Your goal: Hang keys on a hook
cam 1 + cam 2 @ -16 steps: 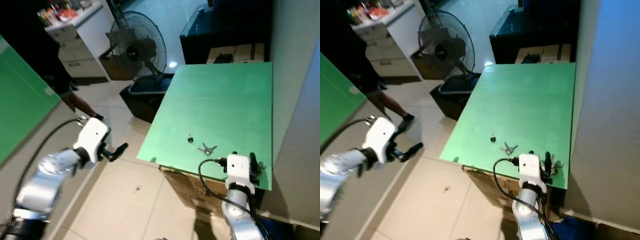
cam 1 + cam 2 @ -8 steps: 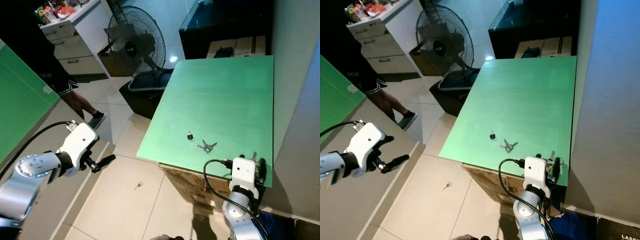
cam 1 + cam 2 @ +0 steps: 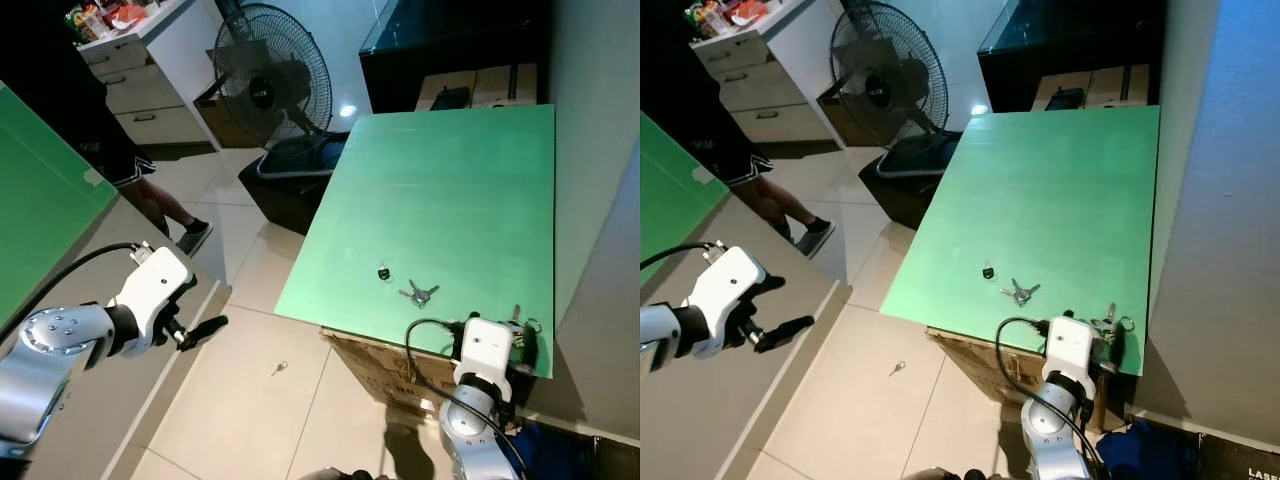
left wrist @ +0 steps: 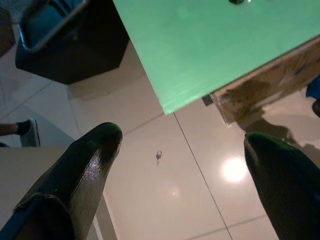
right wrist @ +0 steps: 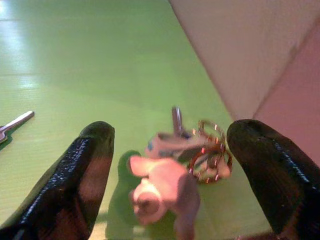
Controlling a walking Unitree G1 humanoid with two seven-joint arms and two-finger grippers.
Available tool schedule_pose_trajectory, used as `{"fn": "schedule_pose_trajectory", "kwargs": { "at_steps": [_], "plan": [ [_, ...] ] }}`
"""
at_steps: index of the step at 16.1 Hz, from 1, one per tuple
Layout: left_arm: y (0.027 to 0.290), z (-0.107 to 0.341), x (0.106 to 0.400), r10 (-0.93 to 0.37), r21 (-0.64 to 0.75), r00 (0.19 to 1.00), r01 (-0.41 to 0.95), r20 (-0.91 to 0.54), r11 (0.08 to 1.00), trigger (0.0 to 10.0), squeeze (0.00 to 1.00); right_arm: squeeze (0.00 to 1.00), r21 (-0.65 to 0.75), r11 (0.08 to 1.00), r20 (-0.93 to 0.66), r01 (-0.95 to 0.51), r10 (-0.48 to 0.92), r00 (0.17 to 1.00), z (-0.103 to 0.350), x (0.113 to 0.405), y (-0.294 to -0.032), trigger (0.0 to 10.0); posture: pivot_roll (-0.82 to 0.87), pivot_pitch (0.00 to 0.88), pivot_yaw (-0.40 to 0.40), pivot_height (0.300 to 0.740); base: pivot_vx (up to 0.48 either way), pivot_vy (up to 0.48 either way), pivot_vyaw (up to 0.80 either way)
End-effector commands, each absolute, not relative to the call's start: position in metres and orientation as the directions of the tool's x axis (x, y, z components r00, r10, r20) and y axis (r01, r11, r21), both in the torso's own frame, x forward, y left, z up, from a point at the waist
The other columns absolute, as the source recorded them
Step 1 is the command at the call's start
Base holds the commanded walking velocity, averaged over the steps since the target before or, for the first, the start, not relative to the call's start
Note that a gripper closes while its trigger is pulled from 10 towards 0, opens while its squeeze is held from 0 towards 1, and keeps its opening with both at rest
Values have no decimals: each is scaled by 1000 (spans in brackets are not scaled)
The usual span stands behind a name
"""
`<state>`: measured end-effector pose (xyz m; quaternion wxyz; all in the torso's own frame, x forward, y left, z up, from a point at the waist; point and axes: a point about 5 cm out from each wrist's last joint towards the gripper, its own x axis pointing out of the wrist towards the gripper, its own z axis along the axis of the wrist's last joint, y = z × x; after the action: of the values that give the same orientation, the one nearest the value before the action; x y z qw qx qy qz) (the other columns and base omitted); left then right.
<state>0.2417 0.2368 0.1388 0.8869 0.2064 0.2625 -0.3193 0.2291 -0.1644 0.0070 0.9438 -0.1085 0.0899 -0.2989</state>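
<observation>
A key ring with a pink charm point(image 5: 167, 187) lies at the front right corner of the green table point(image 3: 450, 190), by the wall. My right gripper point(image 5: 172, 135) stands open at that corner point(image 3: 522, 345), one finger on each side of the ring, not touching it. A loose bunch of silver keys point(image 3: 418, 293) and a small black piece point(image 3: 383, 272) lie further in on the table. My left gripper point(image 3: 205, 327) hangs open over the floor tiles, left of the table. One more key point(image 4: 158, 156) lies on the floor below it.
A standing fan point(image 3: 270, 75) and a black bin point(image 3: 295, 170) stand left of the table. A person's legs point(image 3: 160, 205) are at the upper left, by white drawers point(image 3: 150, 60). A green panel point(image 3: 40, 200) runs along the left; a wall point(image 3: 600, 200) borders the table's right.
The camera has shifted a little. My left gripper has moved and turned a little over the floor. The right gripper stays at the table's front right corner.
</observation>
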Motion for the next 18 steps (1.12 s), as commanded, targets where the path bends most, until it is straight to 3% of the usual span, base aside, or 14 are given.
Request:
{"fn": "schedule_pose_trajectory", "kwargs": {
  "at_steps": [1,8,11,15,16,18],
  "plan": [
    [252,148,240,-415,221,677,646,-608,730,10000,0,0,-227,806,-111,546,-579,808,9,232,-153,10000,81,97,400,740,0,0,0],
    [264,156,230,-403,225,638,675,-657,702,10000,0,0,-260,762,-104,594,-633,767,5,227,-154,10000,98,133,400,740,0,0,0],
    [265,159,229,-405,221,626,684,-666,695,10000,0,0,-143,752,-170,643,-659,733,3,227,-157,10000,101,156,400,740,0,0,0],
    [266,161,228,-406,218,614,694,-677,686,10000,0,0,-153,749,-174,645,-663,728,2,230,-159,10000,106,165,400,740,0,0,0],
    [266,161,228,-406,217,612,695,-679,685,10000,0,0,-150,758,-170,635,-653,739,2,230,-159,0,104,164,400,740,0,0,0],
    [265,159,228,-406,213,612,693,-678,689,10000,0,0,-141,772,-169,620,-636,753,0,227,-157,0,99,164,400,740,0,0,0]
  ]
}}
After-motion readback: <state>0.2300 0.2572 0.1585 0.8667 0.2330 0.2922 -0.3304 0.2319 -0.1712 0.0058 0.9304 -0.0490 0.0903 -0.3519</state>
